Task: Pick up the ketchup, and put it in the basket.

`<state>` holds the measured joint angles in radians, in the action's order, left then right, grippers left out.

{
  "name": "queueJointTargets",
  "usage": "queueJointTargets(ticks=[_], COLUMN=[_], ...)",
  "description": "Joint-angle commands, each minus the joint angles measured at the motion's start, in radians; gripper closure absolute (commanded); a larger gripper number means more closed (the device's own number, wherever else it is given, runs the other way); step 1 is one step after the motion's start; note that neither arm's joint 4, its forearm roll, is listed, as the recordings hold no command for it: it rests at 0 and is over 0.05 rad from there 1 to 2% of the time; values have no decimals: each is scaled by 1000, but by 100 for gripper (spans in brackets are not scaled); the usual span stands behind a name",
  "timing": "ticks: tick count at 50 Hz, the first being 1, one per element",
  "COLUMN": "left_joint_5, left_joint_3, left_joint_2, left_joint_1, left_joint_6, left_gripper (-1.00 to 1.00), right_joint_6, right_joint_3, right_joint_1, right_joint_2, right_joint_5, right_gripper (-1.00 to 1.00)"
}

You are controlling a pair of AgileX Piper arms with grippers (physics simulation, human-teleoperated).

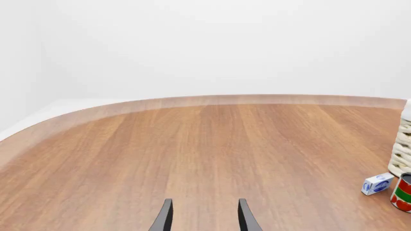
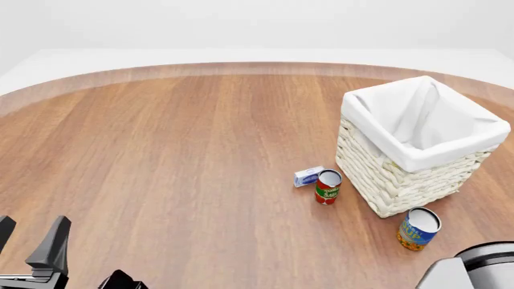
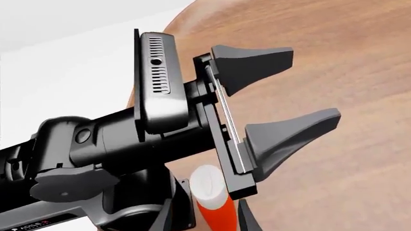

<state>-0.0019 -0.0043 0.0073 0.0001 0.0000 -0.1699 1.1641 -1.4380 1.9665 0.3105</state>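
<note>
My right tool [image 3: 247,221] pinches the ketchup [image 3: 215,202], left tool [image 1: 204,216] spread, basket [image 2: 386,180] drop ahead.

Table [image 2: 177,156] smooth wood, satin sheen; basket [image 2: 386,180] rough wicker, cloth liner [image 2: 418,120] matt; ketchup [image 3: 215,204] perhaps glossy plastic.

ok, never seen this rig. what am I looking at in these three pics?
These are simulator renders of two robot arms at a wooden table. The front view looks over it from behind the arms. The other two views come from cameras behind each gripper. On the table are a lined wicker basket, a tomato can, a blue-and-orange can and a small blue-and-white box. The left gripper is open and empty. The right gripper seems to hold the ketchup.
</note>
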Motion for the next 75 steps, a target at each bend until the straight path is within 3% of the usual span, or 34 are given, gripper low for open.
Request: queueJointTargets(ticks=[1, 75], left_joint_5=[0, 0], left_joint_3=[0, 0], left_joint_2=[0, 0], left_joint_1=[0, 0], left_joint_6=[0, 0], left_gripper=[-100, -100], right_joint_6=[-9, -27], right_joint_3=[15, 81], right_joint_1=[-3, 19], right_joint_2=[19, 111], right_joint_5=[3, 3], right_gripper=[-100, -100])
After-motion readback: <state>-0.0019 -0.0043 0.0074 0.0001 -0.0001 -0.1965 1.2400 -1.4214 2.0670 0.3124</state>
